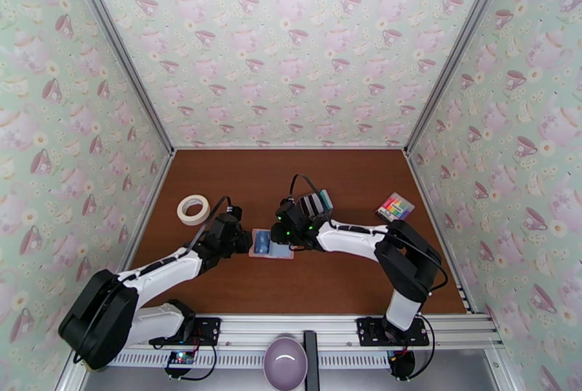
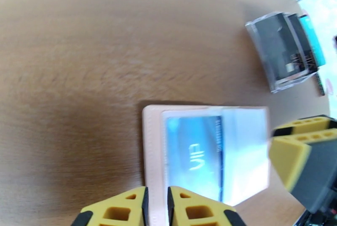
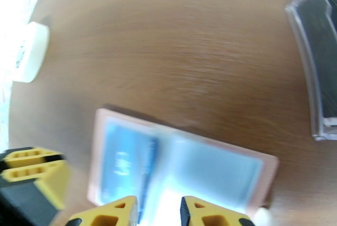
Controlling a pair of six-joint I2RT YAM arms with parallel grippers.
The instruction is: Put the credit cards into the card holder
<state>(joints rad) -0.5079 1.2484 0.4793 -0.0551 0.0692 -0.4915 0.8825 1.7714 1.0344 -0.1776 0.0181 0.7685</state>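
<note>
The pink card holder lies open and flat mid-table, its clear sleeves up. A blue credit card sits inside the left sleeve. More credit cards stand on edge in a clear stand behind it. My left gripper hangs over the holder's left pink edge, jaws a narrow gap apart. My right gripper is over the holder's near middle, jaws apart, with the blue card's edge and a raised clear sleeve showing between them. I cannot tell if either touches the holder.
A roll of white tape lies to the left, near the left arm. A rainbow-striped block sits at the right edge. A pale purple bowl rests on the rail in front. Bare brown table stretches behind the holder.
</note>
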